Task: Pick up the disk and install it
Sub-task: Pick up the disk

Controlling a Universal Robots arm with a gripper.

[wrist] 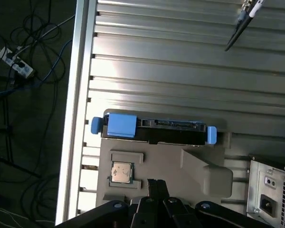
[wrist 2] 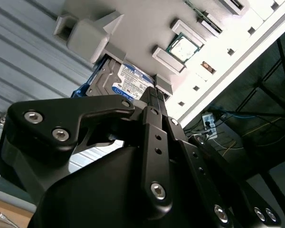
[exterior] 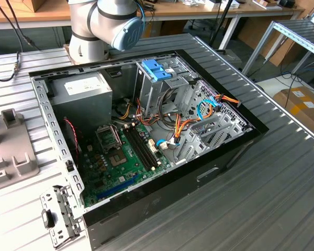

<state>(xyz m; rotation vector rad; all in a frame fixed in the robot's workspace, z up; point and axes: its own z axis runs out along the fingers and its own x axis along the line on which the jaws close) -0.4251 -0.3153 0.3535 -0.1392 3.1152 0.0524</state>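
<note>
Hand (wrist: 156, 182) clenched, empty, over grey fixture (wrist: 171, 164) cradling the disk (wrist: 175, 127). Risk: descending with fingers shut strikes the fixture or disk.

We see the disk (wrist 2: 128, 80): dull metal, paper label, smooth blue plastic rails; the table (wrist: 180, 71): shiny ribbed metal; the holder (wrist: 171, 166): matt grey plastic.

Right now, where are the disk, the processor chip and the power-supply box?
the disk (wrist: 156, 128): first wrist view, its dark edge between the blue ends.
the processor chip (wrist: 122, 172): first wrist view, its metal lid.
the power-supply box (exterior: 89, 107): exterior view, its grey side under the white sticker.
</note>
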